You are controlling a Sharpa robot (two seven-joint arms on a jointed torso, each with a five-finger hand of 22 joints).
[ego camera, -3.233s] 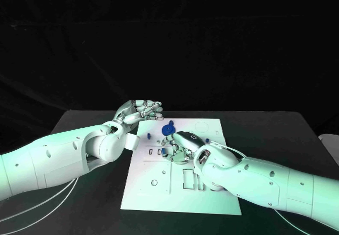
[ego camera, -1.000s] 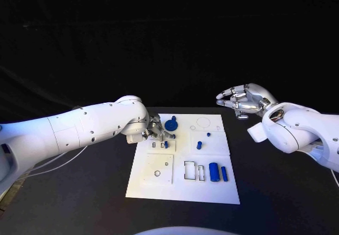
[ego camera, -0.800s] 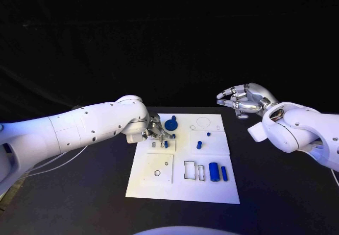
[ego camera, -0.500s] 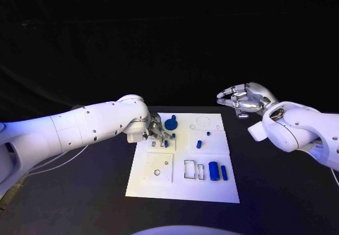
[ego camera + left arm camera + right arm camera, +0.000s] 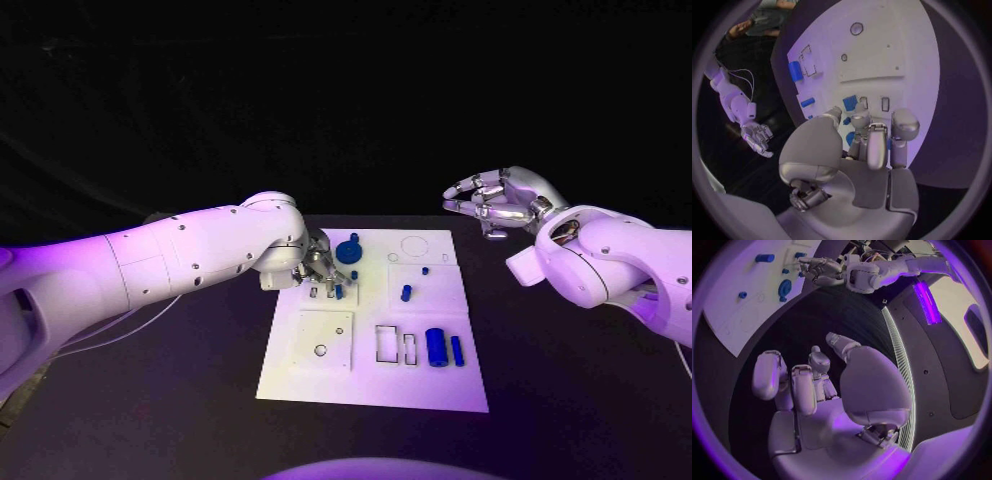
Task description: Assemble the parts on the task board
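The white task board [image 5: 378, 372] lies mid-table. My left hand [image 5: 319, 268] is down on its far left corner, fingers curled beside the round blue knob [image 5: 351, 251] and a small blue part [image 5: 338, 291]. In the left wrist view blue shows between the curled fingers [image 5: 870, 142], and whether they grip anything is unclear. A square blue part [image 5: 850, 103] lies just past the fingertips beside two slots. My right hand [image 5: 493, 206] hangs raised off the board's right side, fingers curled in on nothing [image 5: 811, 382].
Two blue cylinders [image 5: 436, 348] lie side by side on the board's near right, next to empty rectangular slots [image 5: 387, 344]. A small blue peg [image 5: 405, 294] stands mid-board. A square plate with a hole [image 5: 325, 340] sits on the near left.
Since 3.2 s ago my right hand has left the board and risen to the right, and my left hand has come down onto the far left corner. Over the last second almost nothing moves.
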